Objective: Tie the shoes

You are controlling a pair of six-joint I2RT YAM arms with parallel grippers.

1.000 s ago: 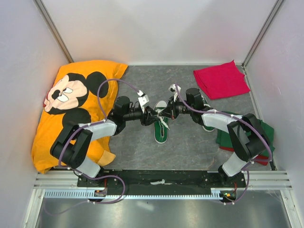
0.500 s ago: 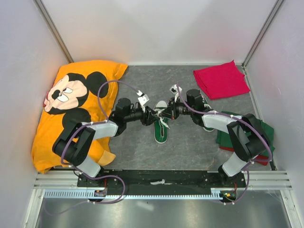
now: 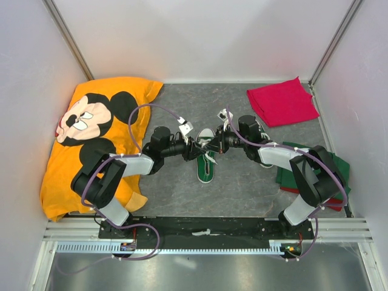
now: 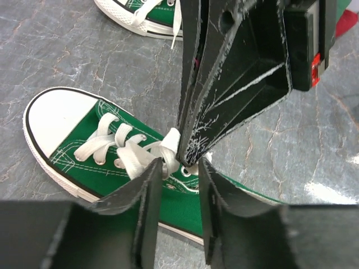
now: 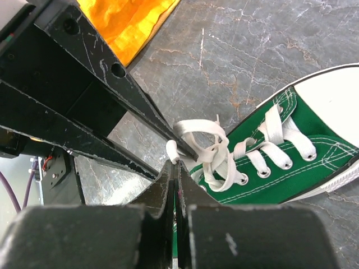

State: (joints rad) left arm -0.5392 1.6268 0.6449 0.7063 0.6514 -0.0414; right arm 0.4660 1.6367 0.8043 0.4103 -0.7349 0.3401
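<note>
Now your left gripper stands apart, lace just off its tips, your right gripper pinched together on that lace, shoe beneath both, second shoe beyond.

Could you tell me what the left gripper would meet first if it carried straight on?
Probably the white lace bunched just ahead, pinched by the right gripper; depth is unclear.

Lab enclosure: white walls, aluminium rails
</note>
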